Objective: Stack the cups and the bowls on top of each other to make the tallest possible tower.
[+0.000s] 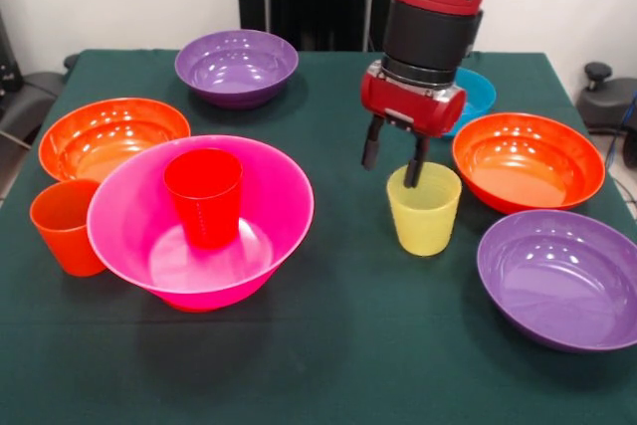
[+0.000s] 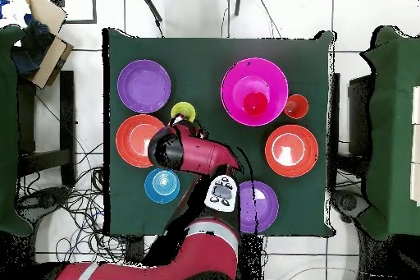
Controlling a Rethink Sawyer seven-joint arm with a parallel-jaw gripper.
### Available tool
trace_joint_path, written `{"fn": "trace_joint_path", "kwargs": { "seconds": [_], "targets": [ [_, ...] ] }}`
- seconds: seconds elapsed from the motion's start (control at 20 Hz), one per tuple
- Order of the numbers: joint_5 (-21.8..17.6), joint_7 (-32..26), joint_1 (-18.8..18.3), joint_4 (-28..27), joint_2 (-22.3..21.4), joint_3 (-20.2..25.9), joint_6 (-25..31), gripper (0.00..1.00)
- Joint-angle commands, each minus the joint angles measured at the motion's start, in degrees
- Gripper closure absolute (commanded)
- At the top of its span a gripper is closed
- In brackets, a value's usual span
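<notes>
The yellow cup (image 1: 424, 208) (image 2: 183, 112) stands upright on the green table. My gripper (image 1: 393, 161) hangs open just over its rim, one finger (image 1: 415, 168) dipping inside the cup's mouth and the other outside it. In the overhead view the arm (image 2: 193, 153) hides the gripper. The big pink bowl (image 1: 269, 196) (image 2: 234, 84) holds the red cup (image 1: 204, 196) (image 2: 255, 104) upright. Beside that bowl stands the orange cup (image 1: 65, 226) (image 2: 296, 106).
Loose bowls ring the table: a purple bowl (image 1: 236, 67) (image 2: 258, 207), an orange bowl (image 1: 112, 136) (image 2: 291, 150), a second orange bowl (image 1: 528, 161) (image 2: 135, 140), a second purple bowl (image 1: 562, 276) (image 2: 144, 85), and a blue bowl (image 1: 480, 97) (image 2: 162, 185) partly behind the gripper.
</notes>
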Motion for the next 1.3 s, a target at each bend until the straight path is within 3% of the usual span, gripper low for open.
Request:
{"fn": "trace_joint_path", "kwargs": {
  "seconds": [0.05, 0.4, 0.8, 1.3],
  "targets": [
    [-2.02, 7.18, -3.11, 6.58, 0.04, 6.33, -1.08, 0.00],
    [-8.65, -0.60, -12.38, 8.67, -0.89, 18.46, 0.15, 0.00],
    [-11.01, -0.04, -13.93, 7.09, -0.30, 22.32, 3.29, 0.00],
    [-10.82, 0.65, -15.17, 6.89, -1.09, 27.57, 4.88, 0.00]
  ]
}}
